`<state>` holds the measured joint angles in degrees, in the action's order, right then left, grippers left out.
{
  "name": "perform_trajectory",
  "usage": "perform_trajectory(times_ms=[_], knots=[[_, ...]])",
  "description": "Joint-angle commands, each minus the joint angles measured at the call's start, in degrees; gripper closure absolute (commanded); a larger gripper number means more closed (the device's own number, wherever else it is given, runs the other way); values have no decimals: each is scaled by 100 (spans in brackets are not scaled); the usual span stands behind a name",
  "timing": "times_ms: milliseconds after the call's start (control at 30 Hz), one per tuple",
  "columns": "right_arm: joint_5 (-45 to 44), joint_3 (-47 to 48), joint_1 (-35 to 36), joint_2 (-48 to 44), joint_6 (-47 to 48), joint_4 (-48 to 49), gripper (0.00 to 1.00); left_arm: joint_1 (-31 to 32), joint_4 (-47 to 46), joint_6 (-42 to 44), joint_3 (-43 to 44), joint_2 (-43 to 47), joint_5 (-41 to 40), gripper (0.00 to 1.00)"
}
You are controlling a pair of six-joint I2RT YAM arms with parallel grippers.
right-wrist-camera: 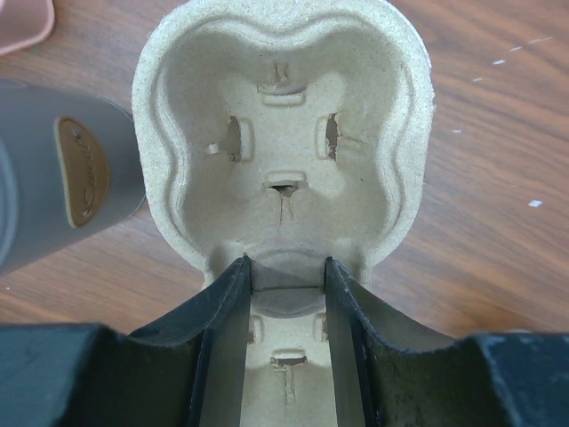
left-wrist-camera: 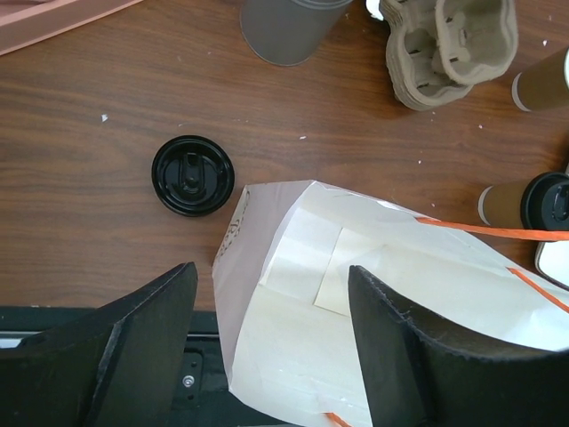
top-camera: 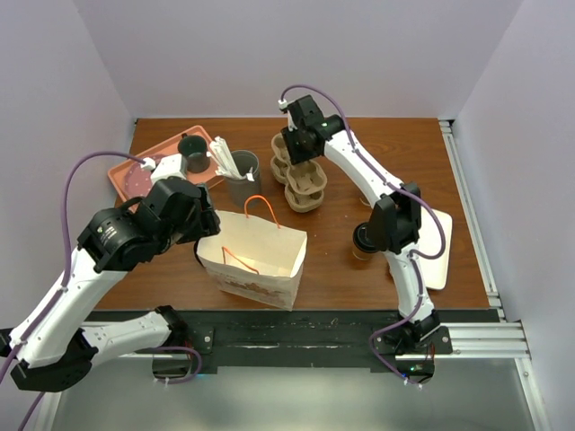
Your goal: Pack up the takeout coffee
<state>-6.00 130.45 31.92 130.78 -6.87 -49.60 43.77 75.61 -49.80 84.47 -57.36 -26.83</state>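
Observation:
A tan takeout coffee cup (top-camera: 363, 239) with a black lid stands right of centre beside my right arm; the left wrist view shows it too (left-wrist-camera: 508, 204). A second tan cup (left-wrist-camera: 540, 82) without a lid stands behind it. The stacked cardboard cup carrier (top-camera: 302, 184) sits at the back middle. My right gripper (top-camera: 302, 148) is over it, and in the right wrist view the gripper (right-wrist-camera: 284, 267) is shut on the middle ridge of the carrier (right-wrist-camera: 283, 133). My left gripper (left-wrist-camera: 271, 271) is open and empty above the left end of the white paper bag (left-wrist-camera: 356, 294).
The paper bag (top-camera: 256, 260) with orange handles stands open at the front middle. A loose black lid (left-wrist-camera: 192, 174) lies left of it. A grey tumbler with white utensils (top-camera: 241, 175) and a dark mug (top-camera: 192, 153) on a pink tray (top-camera: 126, 180) are at the back left. A white flat sheet (top-camera: 442, 251) lies at the right.

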Motion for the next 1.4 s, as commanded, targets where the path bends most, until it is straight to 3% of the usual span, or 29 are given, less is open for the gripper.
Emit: perform_trajectory(times_ms=[0,200,333,533,733,833,1100,1367], knots=[[-314,463,7,-931,116,-111,71,-26,-29,216,70,-152,-24,29],[-385,692,7,-1651,55,-138,71,-35,-29,339,386,-266,11,30],[28,341,16,-2415,-33,275,71,-35,-29,427,623,-284,-50,28],[1161,-835,16,-3769,-262,1398,72,-26,-20,498,756,-302,-7,30],[2910,-1908,86,-4779,-569,2357,71,-35,-12,471,571,-258,169,33],[3368,-2137,244,-5044,-780,2560,72,-61,-12,375,545,-188,222,30],[3605,-2656,912,-5669,-1341,3141,72,-184,-12,331,562,-39,258,28],[3974,-3324,1263,-5880,-2176,3914,72,-220,-20,199,659,304,-5,34]])
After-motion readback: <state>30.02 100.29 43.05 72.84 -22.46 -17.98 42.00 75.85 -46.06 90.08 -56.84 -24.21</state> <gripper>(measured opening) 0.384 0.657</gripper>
